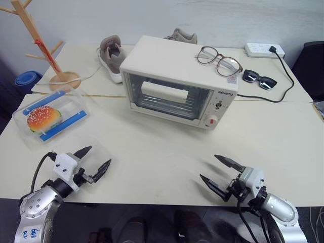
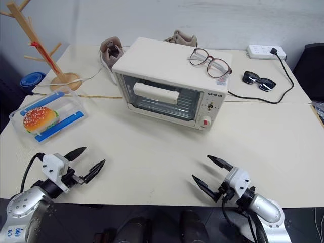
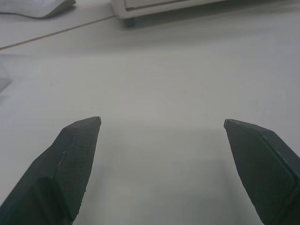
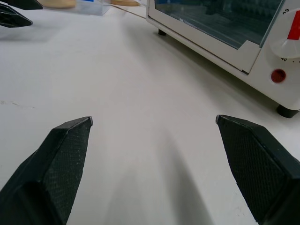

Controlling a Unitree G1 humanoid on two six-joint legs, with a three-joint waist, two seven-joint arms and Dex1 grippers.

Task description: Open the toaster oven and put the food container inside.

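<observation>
Oven point(image 1: 177, 81) shut, container point(image 1: 50, 117) left, glasses point(image 1: 219, 61) atop

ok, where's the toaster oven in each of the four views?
Left eye: toaster oven upper centre, door shut.
Right eye: upper centre, nearer the left.
Left wrist: a strip of its base and one foot, top edge.
Right wrist: top right, glass door and red-marked knob.
Shared landmark: the white table.
</observation>
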